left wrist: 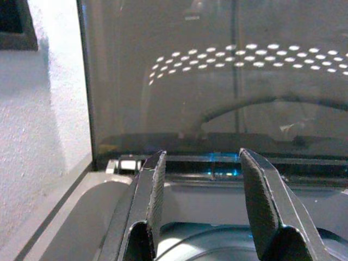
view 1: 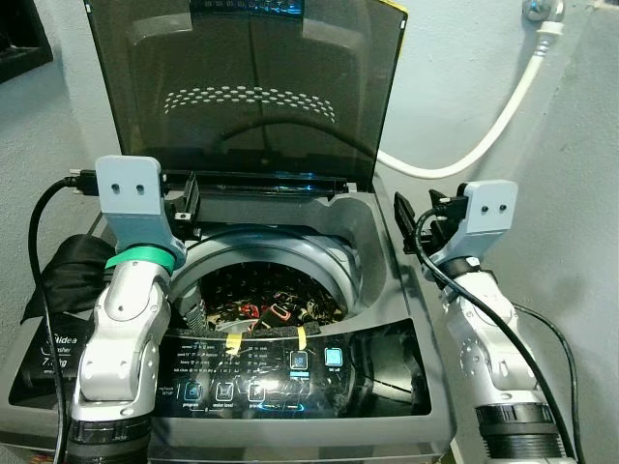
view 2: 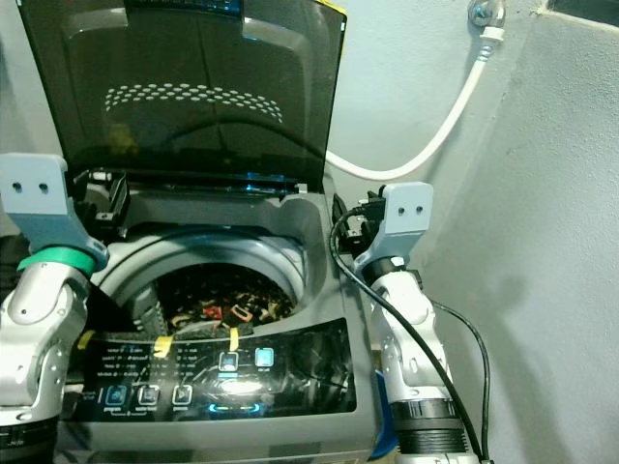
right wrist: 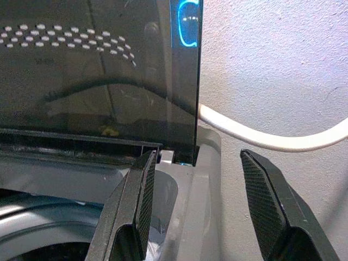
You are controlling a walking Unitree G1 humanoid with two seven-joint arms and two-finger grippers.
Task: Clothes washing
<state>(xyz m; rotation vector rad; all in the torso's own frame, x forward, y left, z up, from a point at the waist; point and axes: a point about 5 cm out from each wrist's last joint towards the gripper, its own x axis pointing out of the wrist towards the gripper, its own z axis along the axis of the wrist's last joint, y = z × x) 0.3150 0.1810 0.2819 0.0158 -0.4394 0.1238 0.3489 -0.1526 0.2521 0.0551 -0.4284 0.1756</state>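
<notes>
A grey top-loading washing machine [view 1: 382,242] stands before me with its dark tinted lid [view 1: 247,87] raised upright. Dark clothes with red and white bits [view 1: 271,300] lie inside the drum. The lit control panel [view 1: 290,372] runs along the front edge. My left gripper [left wrist: 201,201] is open over the machine's back left, pointing at the lid hinge. My right gripper [right wrist: 196,201] is open at the machine's back right corner, its fingers [view 1: 406,217] pointing toward the lid's right edge. Neither holds anything.
A white hose [view 1: 484,135] curves from a wall tap [view 1: 544,12] down behind the machine. A black cloth bundle [view 1: 68,266] rests on the machine's left side. Yellow tape strips [view 1: 232,343] stick to the panel. Walls close in left and right.
</notes>
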